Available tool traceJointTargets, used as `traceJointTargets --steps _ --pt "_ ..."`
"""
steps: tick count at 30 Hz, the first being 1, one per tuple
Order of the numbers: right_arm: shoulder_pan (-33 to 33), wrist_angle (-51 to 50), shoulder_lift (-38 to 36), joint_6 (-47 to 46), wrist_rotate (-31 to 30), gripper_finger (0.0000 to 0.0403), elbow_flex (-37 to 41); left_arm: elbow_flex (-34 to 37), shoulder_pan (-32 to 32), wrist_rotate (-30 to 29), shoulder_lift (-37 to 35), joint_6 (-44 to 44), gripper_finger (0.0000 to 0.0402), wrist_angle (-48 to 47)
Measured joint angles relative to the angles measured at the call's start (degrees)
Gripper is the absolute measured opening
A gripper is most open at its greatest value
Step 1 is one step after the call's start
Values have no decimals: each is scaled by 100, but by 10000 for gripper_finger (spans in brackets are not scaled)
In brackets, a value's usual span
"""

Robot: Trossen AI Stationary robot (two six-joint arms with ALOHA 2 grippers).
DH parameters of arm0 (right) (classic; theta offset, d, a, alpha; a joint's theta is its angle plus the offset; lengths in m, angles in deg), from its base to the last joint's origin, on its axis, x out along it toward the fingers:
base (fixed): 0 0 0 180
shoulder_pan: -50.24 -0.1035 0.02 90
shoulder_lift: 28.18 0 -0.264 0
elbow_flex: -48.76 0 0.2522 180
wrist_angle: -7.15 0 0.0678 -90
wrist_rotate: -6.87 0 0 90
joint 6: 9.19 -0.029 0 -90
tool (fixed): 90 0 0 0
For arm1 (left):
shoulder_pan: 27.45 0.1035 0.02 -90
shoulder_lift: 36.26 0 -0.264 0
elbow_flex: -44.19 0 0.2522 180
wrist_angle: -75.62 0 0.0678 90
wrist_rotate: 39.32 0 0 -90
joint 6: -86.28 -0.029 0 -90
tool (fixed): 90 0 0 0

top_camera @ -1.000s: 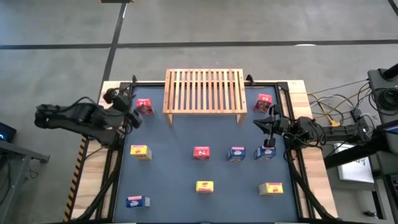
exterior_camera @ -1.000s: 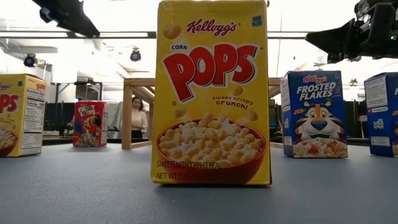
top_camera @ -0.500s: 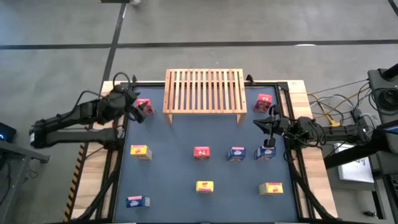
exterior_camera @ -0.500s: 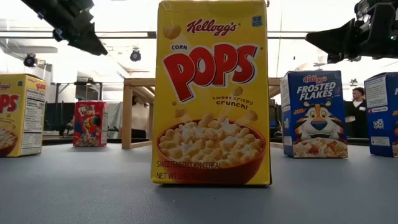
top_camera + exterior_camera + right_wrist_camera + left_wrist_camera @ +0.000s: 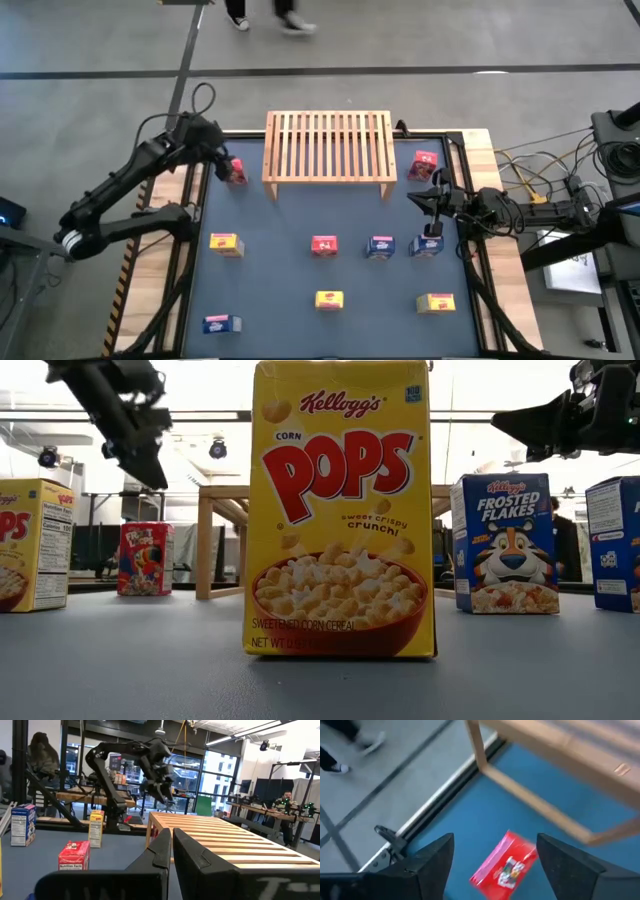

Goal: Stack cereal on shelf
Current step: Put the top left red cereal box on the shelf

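High view: left gripper (image 5: 222,158) hovers over the red cereal box (image 5: 235,171) at the table's back-left, just beside the wooden shelf (image 5: 329,146). Left wrist view shows its fingers (image 5: 434,861) spread wide on either side of that box (image 5: 506,866), nothing grasped; the box sits on the blue table (image 5: 470,820) near a shelf leg. Right gripper (image 5: 420,198) hangs above the table's right side, fingers (image 5: 162,851) pressed together, empty, near a blue box (image 5: 428,245). Shelf top is bare. Other boxes are scattered over the table, a yellow one (image 5: 343,508) closest in low view. A person's feet (image 5: 268,16) are on the floor behind.
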Motion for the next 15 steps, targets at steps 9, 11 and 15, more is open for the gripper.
traceJointTargets --steps 9,11,15 --pt "0 2 0 0 -1 9 0 -3 15 210 700 -727 309 -157" --pt "1 0 -1 0 0 9 0 -4 14 301 784 -731 310 -302" --pt "0 1 1 0 0 9 0 -4 13 262 918 -915 310 -476"
